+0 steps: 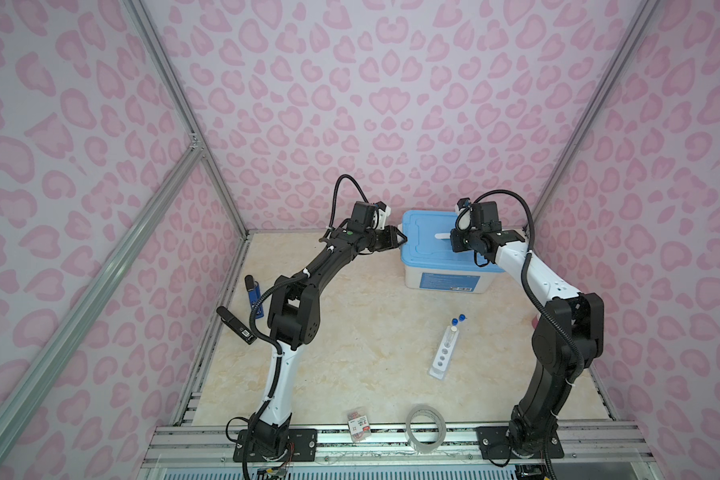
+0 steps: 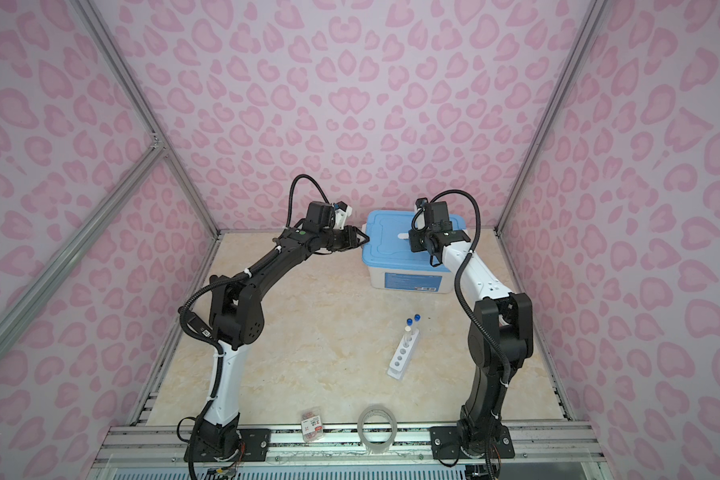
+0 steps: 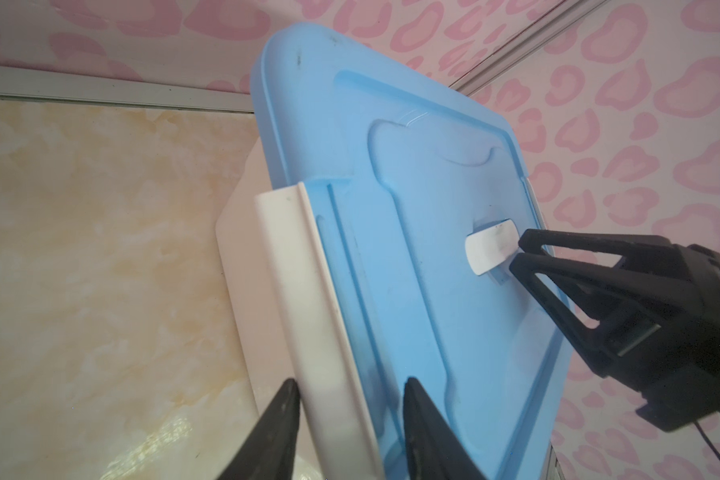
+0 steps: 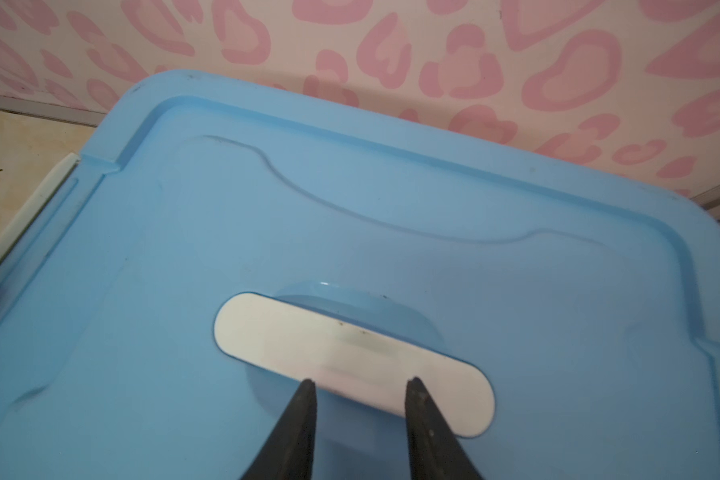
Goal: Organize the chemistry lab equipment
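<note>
Landmark for this entry is the storage box (image 1: 445,278): white body, blue lid (image 4: 267,232) seated on it, at the back of the table (image 1: 350,332).

My left gripper (image 3: 348,392) is at the box's left end. Its jaws are apart and straddle the white latch (image 3: 304,316) there. One finger (image 3: 283,415) sits just outside the latch. The other is over the lid's edge, with a strip of blue showing between it and the latch. It is not clamped on anything.

My right gripper (image 4: 360,381) is above the box, at the white oval handle (image 4: 350,357) in the middle of the lid. Its jaws are apart, with both tips at the handle's edge on my wrist's side. I cannot tell whether they touch it. Nothing is held between them.

Task items, seen in both top views:
- The white six-hole rack (image 1: 444,353) lies on the table in front of the box, well apart from it.
- The blue-capped test tubes (image 1: 458,319) are at the rack's end nearest the box, and two caps show. I cannot tell which holes they occupy.

The clear tape roll (image 1: 425,428) and the small red-labelled packet (image 1: 359,426) lie farther in front of the box than the rack, at the table's front rail.
</note>
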